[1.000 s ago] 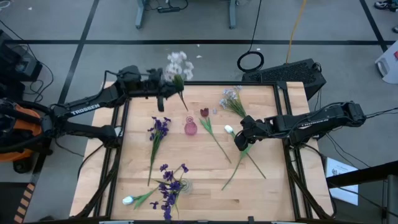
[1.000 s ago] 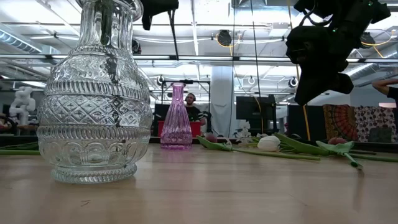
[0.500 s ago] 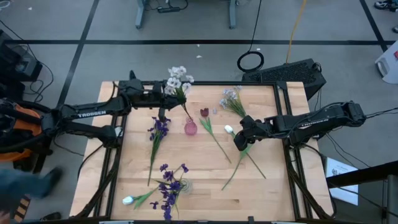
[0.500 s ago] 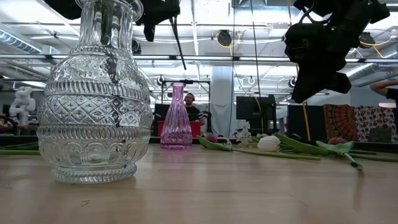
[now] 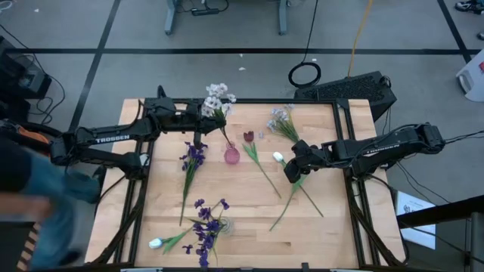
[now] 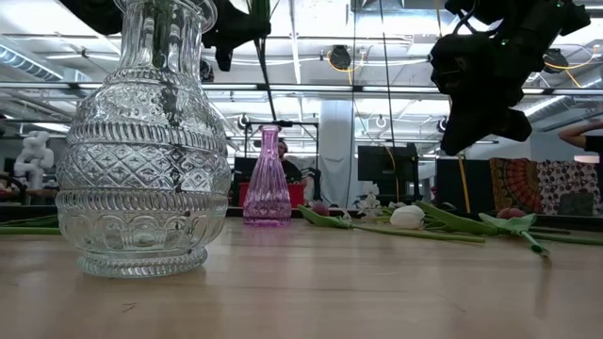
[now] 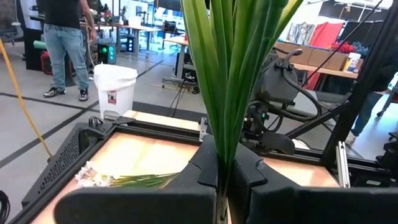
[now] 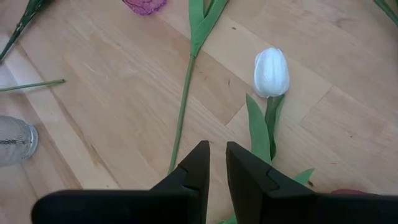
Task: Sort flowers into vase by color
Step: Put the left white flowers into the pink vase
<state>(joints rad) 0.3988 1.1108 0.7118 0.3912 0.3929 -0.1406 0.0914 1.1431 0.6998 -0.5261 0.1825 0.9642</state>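
A pale lavender-white flower [image 5: 218, 97] stands nearly upright over the far left of the table, with my left gripper [image 5: 204, 112] shut on its green stem. The stem's lower end [image 5: 228, 143] reaches down to the mouth of the small pink vase [image 5: 231, 156]; whether it is inside does not show. My right gripper [image 5: 290, 172] hovers above the table, its fingers a little apart and holding nothing, just short of a white tulip [image 8: 272, 71] that lies flat. A clear glass vase [image 6: 146, 141] at the near edge stands empty beside dark purple flowers [image 5: 206, 227]. My left gripper pinches the flower's stem and long leaves [image 7: 221, 165] between its two fingers, below the blooms. The fingers point level, coming from the table's left side, and lie across the stem. The flower is lifted clear of the table, blooms up, its thin lower stem [image 6: 267, 89] slanting down toward the pink vase's neck.
On the wood lie a dark purple flower [image 5: 191, 160], a dark red tulip [image 5: 248, 137], a pale lavender bunch [image 5: 281, 119] and another white tulip [image 5: 156, 243] at the near left. A person [image 5: 30, 196] moves beside the table's left edge.
My left gripper has sunk and gone a little toward the near edge with the flower. The blooms have dropped and the stem's lower end has come down toward the pink vase. A person has stepped in at the table's left.
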